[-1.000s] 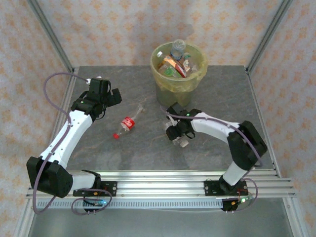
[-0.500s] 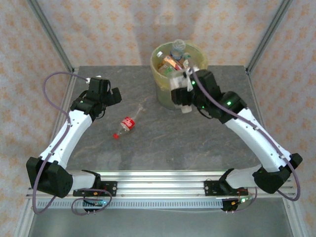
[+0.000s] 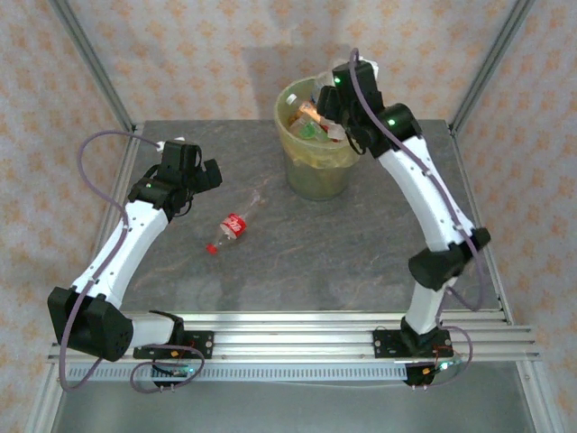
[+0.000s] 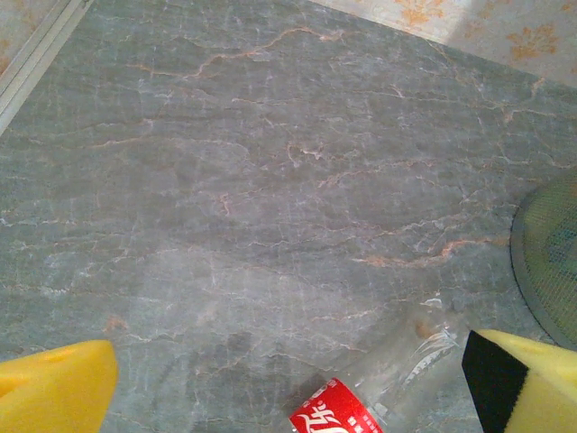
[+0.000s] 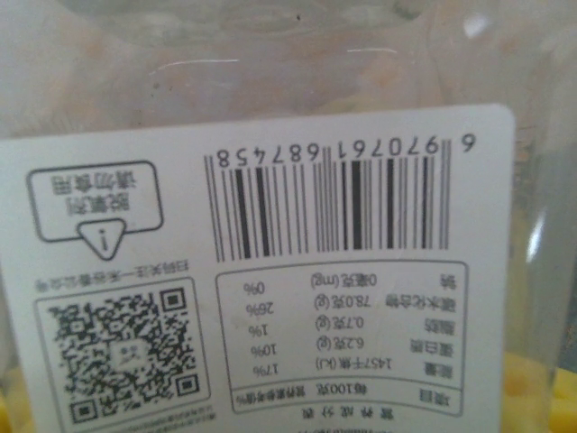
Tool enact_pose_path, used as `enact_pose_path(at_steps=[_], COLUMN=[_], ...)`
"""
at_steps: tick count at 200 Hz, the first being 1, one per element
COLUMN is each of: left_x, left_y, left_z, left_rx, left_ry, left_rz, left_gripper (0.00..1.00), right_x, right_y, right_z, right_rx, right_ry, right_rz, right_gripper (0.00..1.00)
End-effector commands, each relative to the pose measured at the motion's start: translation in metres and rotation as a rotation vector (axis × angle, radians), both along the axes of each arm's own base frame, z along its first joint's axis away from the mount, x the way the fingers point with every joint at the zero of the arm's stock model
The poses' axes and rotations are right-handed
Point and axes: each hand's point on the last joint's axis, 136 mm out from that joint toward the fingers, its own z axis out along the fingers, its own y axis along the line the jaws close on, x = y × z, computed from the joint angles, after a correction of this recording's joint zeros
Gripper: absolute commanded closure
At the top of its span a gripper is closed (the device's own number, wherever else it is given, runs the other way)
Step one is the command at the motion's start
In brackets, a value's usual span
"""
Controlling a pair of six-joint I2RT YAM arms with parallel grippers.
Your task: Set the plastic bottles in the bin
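A: Which step was in hand?
B: The drop, I judged. Over the bin (image 3: pixel 311 176) at the table's 12 o'clock, the right gripper (image 3: pixel 335 123) pinched a white-labelled bottle (image 5: pixel 270 271); letting go seemed due.
A: The left gripper (image 3: pixel 209 174)?
B: Spread, with the red-labelled bottle (image 3: pixel 233 225) at its 5 o'clock.

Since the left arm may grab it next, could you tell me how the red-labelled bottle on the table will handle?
The bottle lies on its side, so a nudge would probably roll it. It looks clear and empty: likely light, easily squashed, perhaps slippery.
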Motion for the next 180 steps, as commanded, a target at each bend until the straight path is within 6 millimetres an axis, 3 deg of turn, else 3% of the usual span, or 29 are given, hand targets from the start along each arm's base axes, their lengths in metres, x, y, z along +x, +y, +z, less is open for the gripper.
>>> enact_pose_path(at_steps=[1,25,63,114,142,180], left_x=[0.006,0.006,0.005,0.005,0.004,0.004], left_y=[0.003,0.003,0.003,0.003,0.003,0.003], left_z=[0.009,0.008,0.007,0.007,0.007,0.008], left_rx=[0.006,0.009,0.014,0.012,0.013,0.013], left_ry=[-0.018,-0.016,-0.015,-0.011,-0.01,-0.011], left_rz=[0.002,0.001,-0.001,-0.006,-0.007,-0.005], left_gripper=[0.0,0.0,0.0,0.0,0.0,0.0], right_x=[0.014,0.031,0.04,0.046,0.048,0.046], right_y=[-0.014,-0.013,-0.017,-0.017,-0.02,-0.017], right_z=[0.0,-0.012,-0.034,-0.057,-0.06,-0.052], right_rx=[0.007,0.002,-0.03,-0.011,-0.015,-0.014], right_ry=[-0.001,0.02,0.061,0.109,0.114,0.108], right_rz=[-0.117,-0.153,-0.208,-0.225,-0.236,-0.198], right_gripper=[0.38,0.38,0.35,0.14,0.04,0.0])
